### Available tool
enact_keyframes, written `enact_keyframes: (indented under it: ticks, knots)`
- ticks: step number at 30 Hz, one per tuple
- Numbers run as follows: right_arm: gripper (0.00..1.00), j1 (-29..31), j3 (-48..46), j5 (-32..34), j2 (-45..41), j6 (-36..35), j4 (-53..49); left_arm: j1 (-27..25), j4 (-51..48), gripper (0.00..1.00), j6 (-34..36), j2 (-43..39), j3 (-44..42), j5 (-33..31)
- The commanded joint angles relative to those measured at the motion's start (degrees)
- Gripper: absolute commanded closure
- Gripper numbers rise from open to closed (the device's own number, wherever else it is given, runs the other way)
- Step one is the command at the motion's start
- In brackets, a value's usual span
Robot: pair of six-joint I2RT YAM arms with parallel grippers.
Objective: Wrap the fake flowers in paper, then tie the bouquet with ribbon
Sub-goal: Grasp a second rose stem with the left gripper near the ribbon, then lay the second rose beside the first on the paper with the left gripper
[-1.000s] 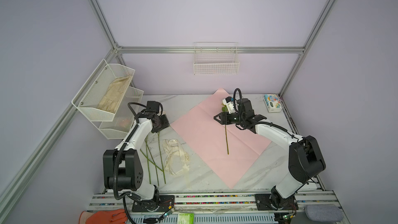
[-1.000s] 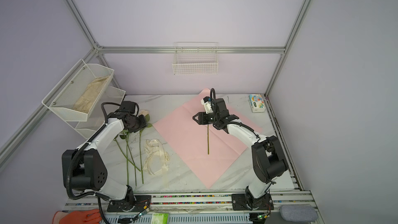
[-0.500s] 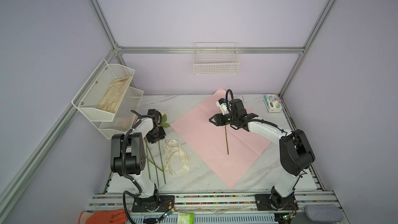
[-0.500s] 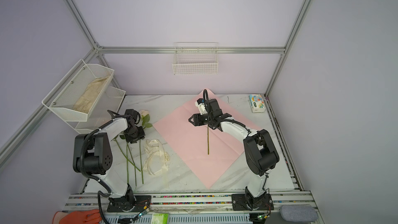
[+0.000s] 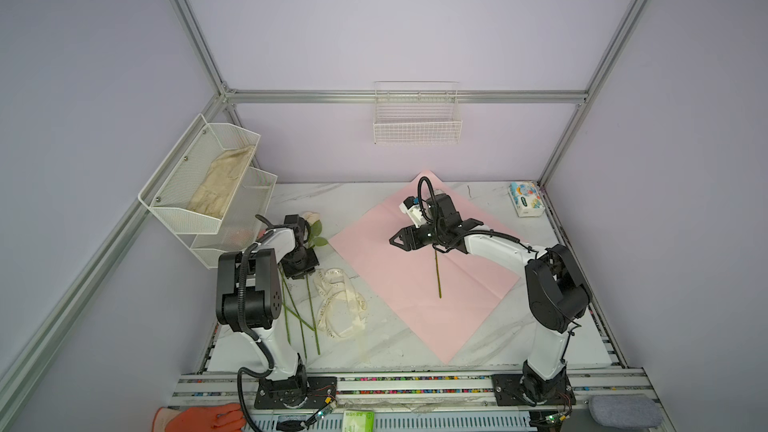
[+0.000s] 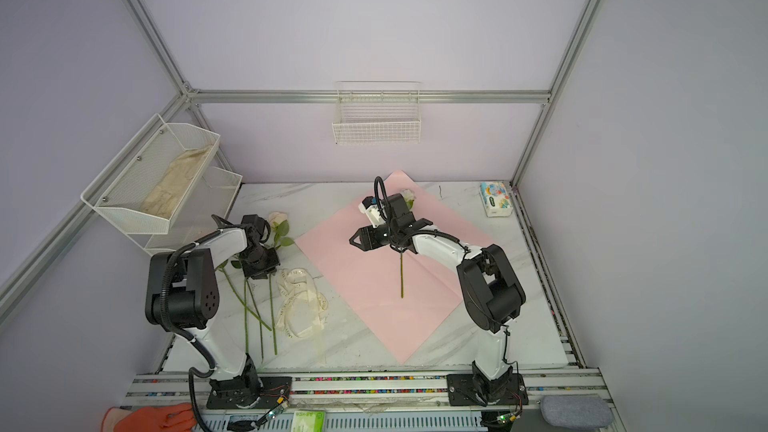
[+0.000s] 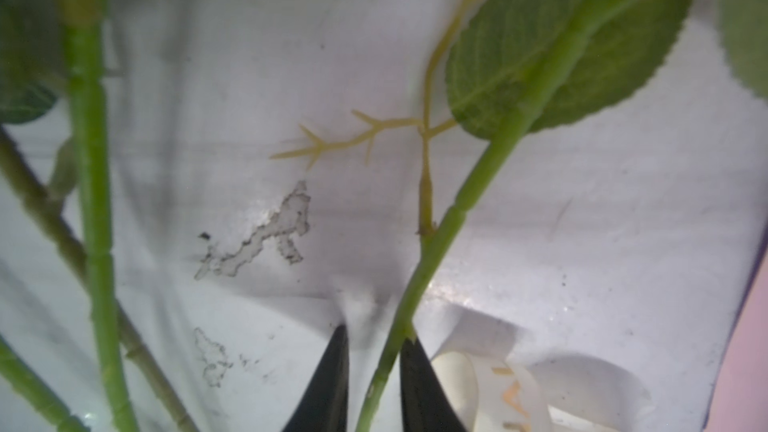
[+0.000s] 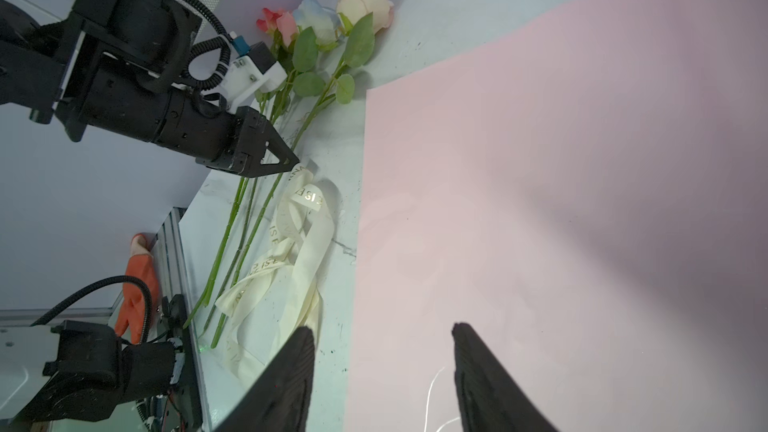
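The bouquet of fake flowers lies apart in two places. Cream, pale blue and pink roses (image 8: 361, 2) lie on the marble left of the pink paper (image 5: 395, 305), stems (image 5: 309, 313) (image 6: 272, 317) toward the front. One more stem (image 5: 437, 274) (image 6: 402, 274) lies on the paper, its white head (image 6: 408, 197) showing behind the right arm. My left gripper (image 7: 372, 334) (image 5: 301, 274) (image 6: 259, 272) points down and is closing round one rose stem (image 7: 440, 226). My right gripper (image 8: 382, 328) (image 5: 395, 240) (image 6: 355, 240) hangs open over the paper, holding nothing.
A cream lettered ribbon (image 5: 338, 305) (image 8: 291, 251) lies loose beside the stems. Mesh shelves (image 5: 208, 184) hang on the left wall, a wire basket (image 5: 417, 118) on the back wall. A tissue pack (image 5: 525, 199) sits at the back right, an orange glove (image 5: 199, 419) below the front rail.
The left arm folded in and dropped its gripper onto the stems, and its jaws narrowed round one. The right gripper swung left off the flower on the paper.
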Motion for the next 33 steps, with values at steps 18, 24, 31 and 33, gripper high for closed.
enact_keyframes:
  ticks: [18, 24, 31, 33]
  knots:
    - [0.30, -5.5, -7.9, 24.3, -12.7, 3.9, 4.4, -10.1, -10.9, 0.96, 7.8, -12.9, 12.6, 3.9]
    - [0.26, -16.5, -13.0, 21.1, -16.8, 8.8, 5.3, -20.9, -4.2, 0.96, 0.7, -5.0, 25.5, 17.9]
    - [0.16, -25.1, -17.1, 11.8, -16.7, 11.4, 5.7, -32.3, -3.6, 0.96, -3.2, 18.4, 52.7, 21.5]
    - [0.16, -27.4, -17.9, 8.5, -16.1, 11.7, 5.6, -33.5, -3.8, 0.96, -4.3, 23.2, 58.1, 20.2]
